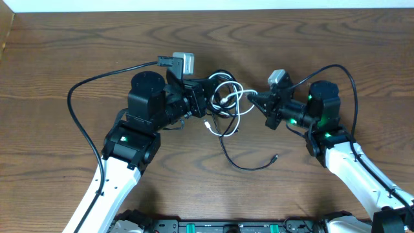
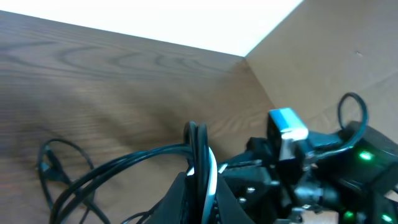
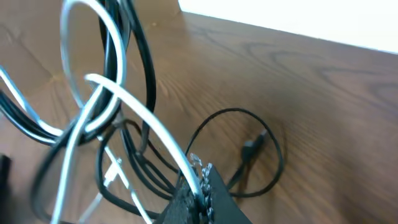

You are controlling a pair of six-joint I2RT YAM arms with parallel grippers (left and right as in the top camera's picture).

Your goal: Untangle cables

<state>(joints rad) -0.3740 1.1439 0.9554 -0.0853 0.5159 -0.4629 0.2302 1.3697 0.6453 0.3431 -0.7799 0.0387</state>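
Note:
A tangle of thin black and white cables (image 1: 223, 103) hangs between my two grippers above the middle of the wooden table. My left gripper (image 1: 206, 98) is shut on a bunch of black strands and one white strand, which rise between its fingers in the left wrist view (image 2: 200, 177). My right gripper (image 1: 253, 98) is shut on a white cable, pinched at the fingertips in the right wrist view (image 3: 194, 177). A black cable loop with a small plug (image 1: 275, 157) trails on the table below; the plug also shows in the right wrist view (image 3: 252, 144).
The wooden table (image 1: 58, 52) runs to a pale wall at the back. The arms' own thick black wires (image 1: 84, 87) arc beside each arm. A rail (image 1: 226, 226) lies along the front edge.

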